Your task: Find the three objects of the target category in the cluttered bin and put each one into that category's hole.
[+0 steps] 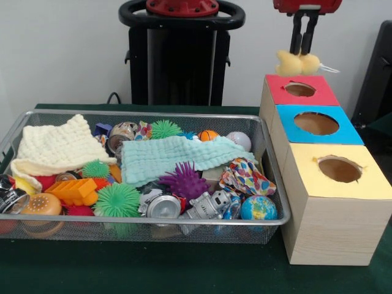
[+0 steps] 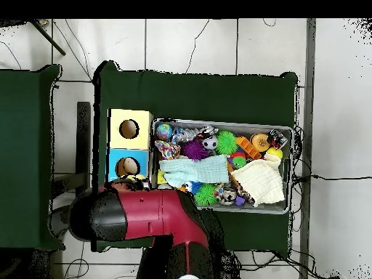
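My gripper point(image 1: 301, 52) hangs at the top right, shut on a yellow fluffy toy point(image 1: 297, 64). The toy dangles just above the round hole of the red-topped box point(image 1: 277, 92). In front of that box stand a blue-topped box point(image 1: 346, 131) and a yellow-topped box point(image 1: 306, 184), each with its own hole. The wire mesh bin point(image 1: 141, 229) to the left is crowded with toys, balls and cloths. In the overhead view my red arm point(image 2: 145, 214) covers the gripper and the red box; only the yellow box point(image 2: 142, 116) and the blue box point(image 2: 114, 155) show.
In the bin lie a cream cloth point(image 1: 58, 147), a teal cloth point(image 1: 174, 158), a purple spiky ball point(image 1: 184, 180), a green spiky ball point(image 1: 117, 199), a globe ball point(image 1: 258, 208) and a metal can point(image 1: 163, 206). Dark green cloth point(image 1: 153, 269) covers the table.
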Controlling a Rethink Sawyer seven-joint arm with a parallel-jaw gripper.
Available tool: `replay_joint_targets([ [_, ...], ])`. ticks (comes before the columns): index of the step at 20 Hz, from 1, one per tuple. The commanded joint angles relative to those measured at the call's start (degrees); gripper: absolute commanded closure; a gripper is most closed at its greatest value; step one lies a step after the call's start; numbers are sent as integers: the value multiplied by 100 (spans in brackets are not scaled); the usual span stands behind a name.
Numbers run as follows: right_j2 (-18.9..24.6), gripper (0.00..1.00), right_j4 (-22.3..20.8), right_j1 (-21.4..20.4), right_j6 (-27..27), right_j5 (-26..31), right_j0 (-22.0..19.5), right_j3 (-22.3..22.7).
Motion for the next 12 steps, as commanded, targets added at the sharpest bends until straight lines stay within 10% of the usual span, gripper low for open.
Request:
replay_joint_targets([
  [1,-104,100,257,304,1328,146,-13,255],
  [12,-154,100,278,383,1230,-61,34,423],
])
